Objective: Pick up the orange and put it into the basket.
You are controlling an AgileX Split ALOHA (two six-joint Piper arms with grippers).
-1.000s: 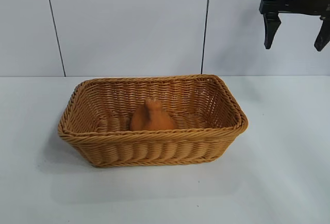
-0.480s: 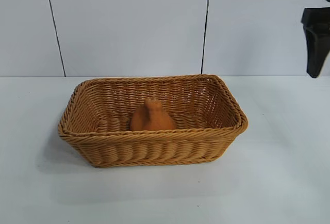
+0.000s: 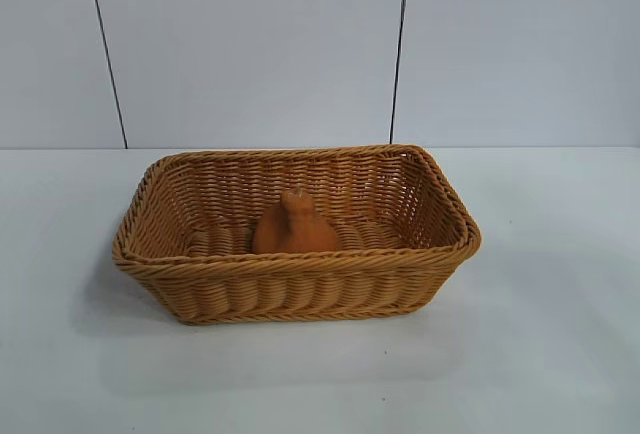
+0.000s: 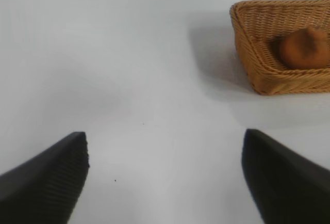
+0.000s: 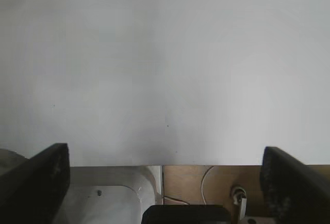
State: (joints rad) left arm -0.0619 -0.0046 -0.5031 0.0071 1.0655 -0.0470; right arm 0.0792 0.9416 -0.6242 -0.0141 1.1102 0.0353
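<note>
The orange (image 3: pixel 294 226) is seen resting inside the basket (image 3: pixel 300 289), near the middle of its floor, knob upward; the basket is set on the white table (image 3: pixel 560 354), and no writing, label or brand can be read on anything. The left gripper (image 4: pixel 165 175) is held spread wide over bare table, well apart from the basket. The right gripper (image 5: pixel 165 182) is likewise spread wide, with nothing pinched, above the table's edge.
</note>
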